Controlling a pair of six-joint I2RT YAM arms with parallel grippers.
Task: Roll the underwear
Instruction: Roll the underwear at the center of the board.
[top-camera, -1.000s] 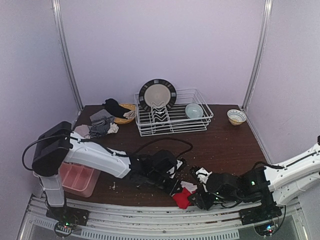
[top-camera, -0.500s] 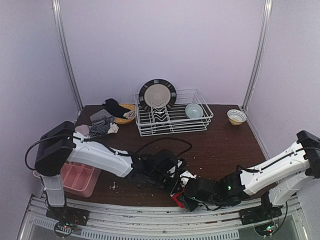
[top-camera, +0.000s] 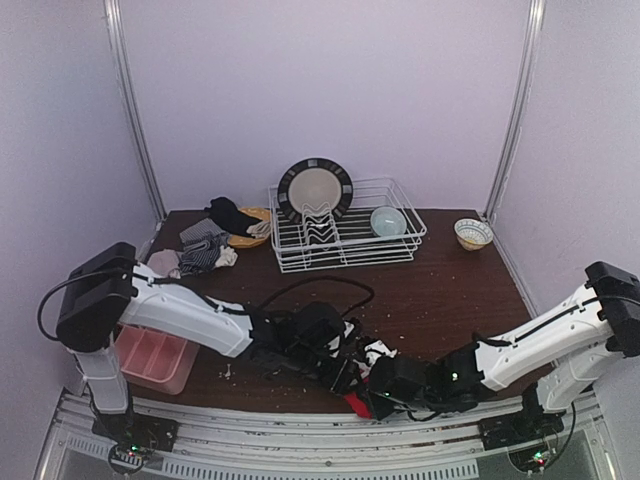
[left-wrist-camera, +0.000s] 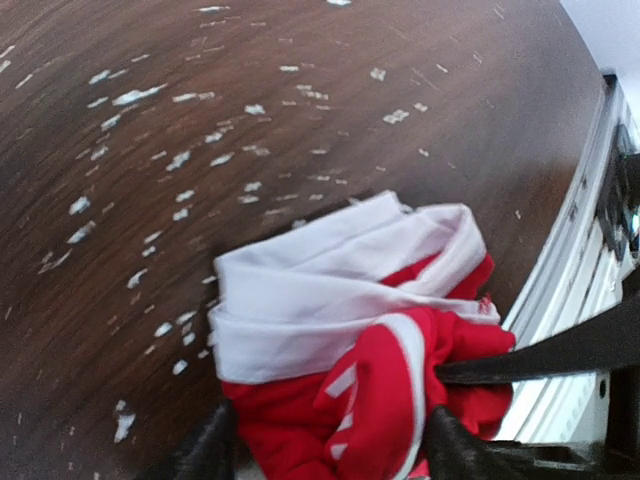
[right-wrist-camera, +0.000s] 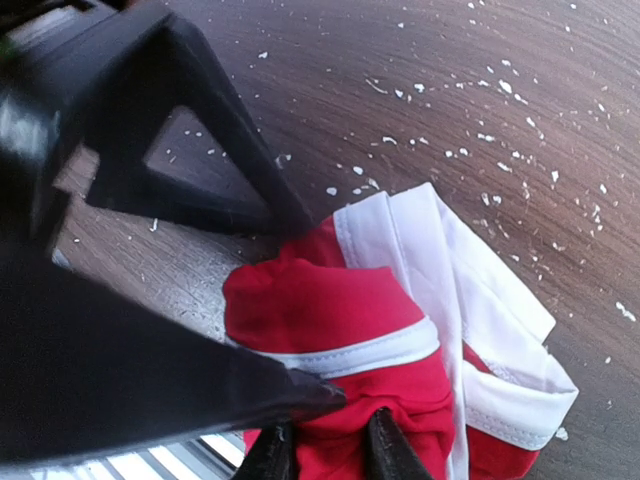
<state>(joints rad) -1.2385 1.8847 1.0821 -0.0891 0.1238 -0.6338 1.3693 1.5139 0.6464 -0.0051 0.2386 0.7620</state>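
Swinging in from the right over the past second, my right arm (top-camera: 540, 335) now meets the left arm (top-camera: 190, 315) at the near edge of the dark wooden tabletop (top-camera: 450, 290). The left jaws, already open a moment ago, remain so.

Between the two arms lie the red cloth briefs with a white waistband (left-wrist-camera: 340, 300), bunched into a loose bundle close to the front rail. The left jaws stand open, their black fingertips (left-wrist-camera: 212, 452) flanking the bundle on either side; I cannot tell whether they press it. The right jaws are nearly closed, their fingertips (right-wrist-camera: 383, 455) nipping a fold of the red fabric. From overhead the two wrists hide most of the briefs, leaving only a red sliver. White crumbs (left-wrist-camera: 130, 95) speckle the wood around them.

At the back left, a heap of striped and grey cloth pieces (top-camera: 200, 252) sits by a yellow dish (top-camera: 243, 240). A white wire dish rack (top-camera: 345, 245) holds a dark-rimmed plate (top-camera: 315, 188) and a pale blue bowl (top-camera: 388, 220). A pink plastic compartment tray (top-camera: 150, 358) sits at the left front corner.
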